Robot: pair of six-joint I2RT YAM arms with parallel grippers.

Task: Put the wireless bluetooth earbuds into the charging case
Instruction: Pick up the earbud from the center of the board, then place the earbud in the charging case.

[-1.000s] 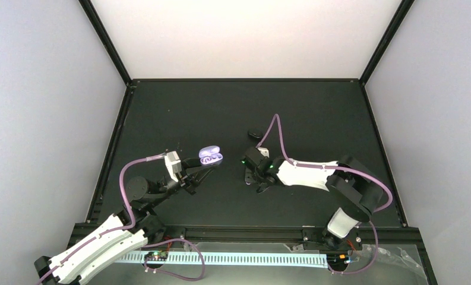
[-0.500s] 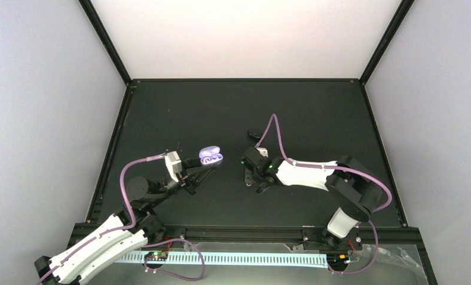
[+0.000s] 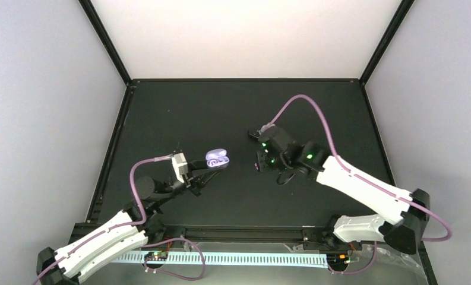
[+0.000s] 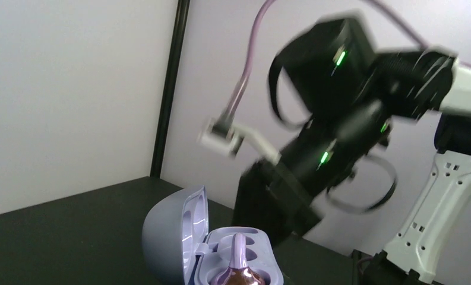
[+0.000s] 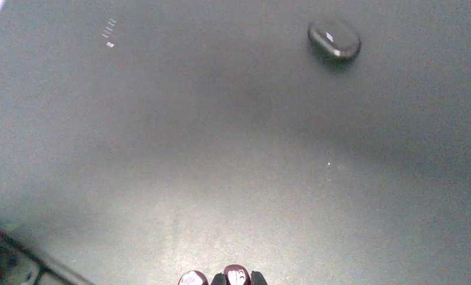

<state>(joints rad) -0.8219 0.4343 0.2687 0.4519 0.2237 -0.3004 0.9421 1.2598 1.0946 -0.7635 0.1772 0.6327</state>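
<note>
1. Lavender charging case (image 3: 216, 158) sits left of centre over the black table (image 3: 221, 101). Its lid is hinged open and the wells face up.
2. Left gripper (image 3: 207, 168) reaches in from the lower left. Its jaws are pinched on the case's near side.
3. Left wrist view: the lid stands up at the left of the tray. A glossy purple-brown lump (image 4: 240, 278) lies at the tray's near edge, cut off by the frame. Cannot tell whether it is a bud.
4. Right gripper (image 3: 259, 165) hangs just right of the case, apart from it, pointing down and clear of the table.
5. Its jaws are pressed together on a tiny dark-purple earbud (image 5: 237, 276), seen between the black fingertips at the bottom edge of the right wrist view.
6. Small black oval object (image 5: 334, 39) lies on the table beyond the right gripper, well apart from the case.
</note>
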